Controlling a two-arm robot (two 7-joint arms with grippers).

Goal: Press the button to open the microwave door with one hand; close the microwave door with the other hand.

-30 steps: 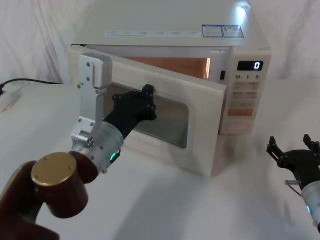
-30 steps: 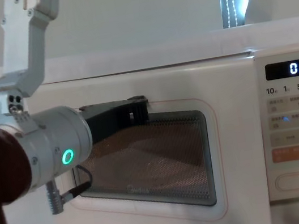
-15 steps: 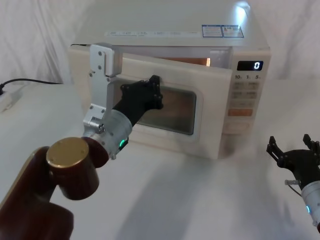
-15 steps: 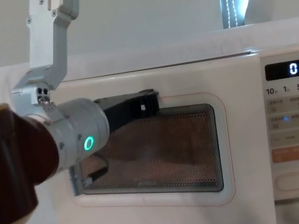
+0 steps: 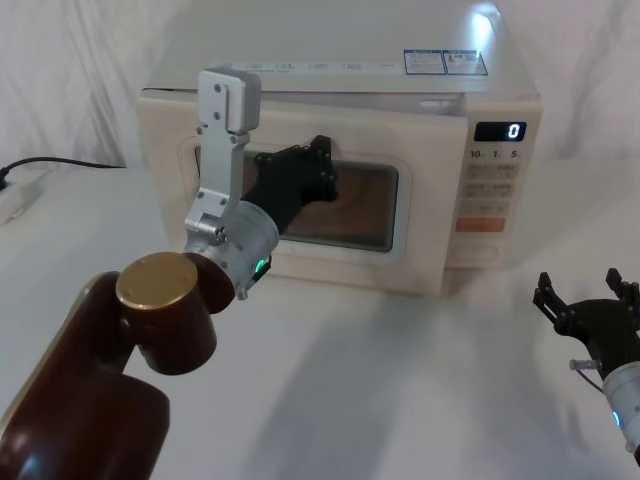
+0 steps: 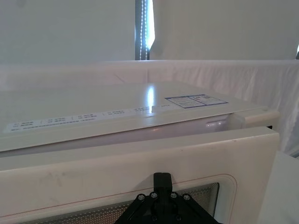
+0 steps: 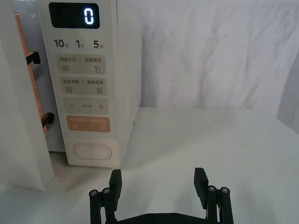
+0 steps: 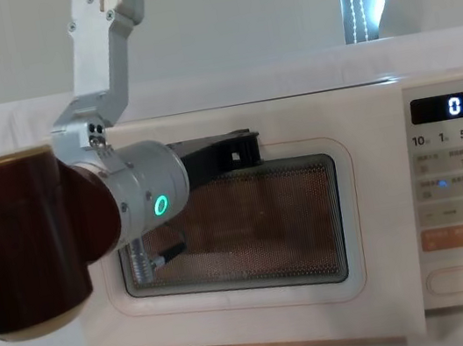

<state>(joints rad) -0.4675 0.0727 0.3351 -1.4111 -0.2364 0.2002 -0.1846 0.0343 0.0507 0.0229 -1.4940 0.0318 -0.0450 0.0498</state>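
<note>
Head view: the left gripper [image 5: 318,172] presses against the upper edge of the microwave door [image 5: 400,225], at the top of its dark window; its fingers are closed together. The door still stands slightly ajar from the microwave body. The right gripper [image 5: 590,300] hangs low over the table [image 5: 400,390], well apart from the microwave, fingers released and holding nothing.

Left wrist view: the left gripper's black tip [image 6: 162,186] touches the door [image 6: 117,168] just above the window's rim.

Right wrist view: the right gripper [image 7: 159,182] faces the control panel; a narrow gap shows between door and panel. The button [image 7: 92,152] sits at the panel's bottom, untouched.

Chest view: the left gripper [image 8: 241,149] rests on the door [image 8: 353,233]; the button [image 8: 455,279] lies below the orange key [image 8: 451,236].
</note>
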